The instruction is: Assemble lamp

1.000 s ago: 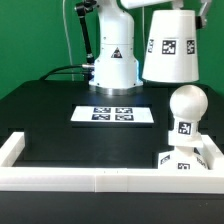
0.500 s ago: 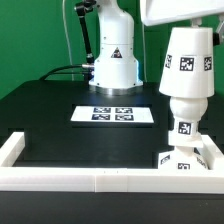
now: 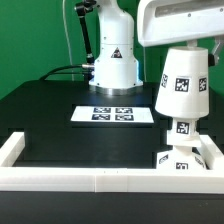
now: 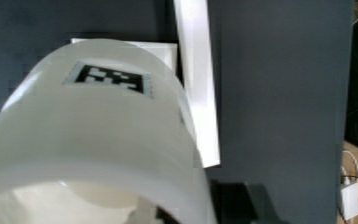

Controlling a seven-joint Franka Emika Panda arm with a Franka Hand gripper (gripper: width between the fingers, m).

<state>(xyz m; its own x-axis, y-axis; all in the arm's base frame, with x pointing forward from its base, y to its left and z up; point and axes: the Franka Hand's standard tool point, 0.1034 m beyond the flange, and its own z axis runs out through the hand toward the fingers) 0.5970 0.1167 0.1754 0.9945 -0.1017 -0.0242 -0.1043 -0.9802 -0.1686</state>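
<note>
One long black table [image 3: 60, 125] spreads out below the gripper, ringed by a white wall [image 3: 90, 179] along its near edge, with the marker board [image 3: 115, 114] lying flat well off toward the exterior view's left of the gripper. Directly beneath the arm hangs the shade [image 3: 181, 84], and it has dropped within the last second: it was held high and apart from the bulb, and now its wide mouth covers the bulb's ball head, so only the tagged stem [image 3: 181, 128] shows under it. Under that sits the base [image 3: 183, 160], tucked against the wall's corner. The gripper itself is hidden by the shade and the arm's housing, so its jaws cannot be read, though the shade appears carried by it. Judging by this, the shade is nearly seated; lowering and releasing remain.
</note>
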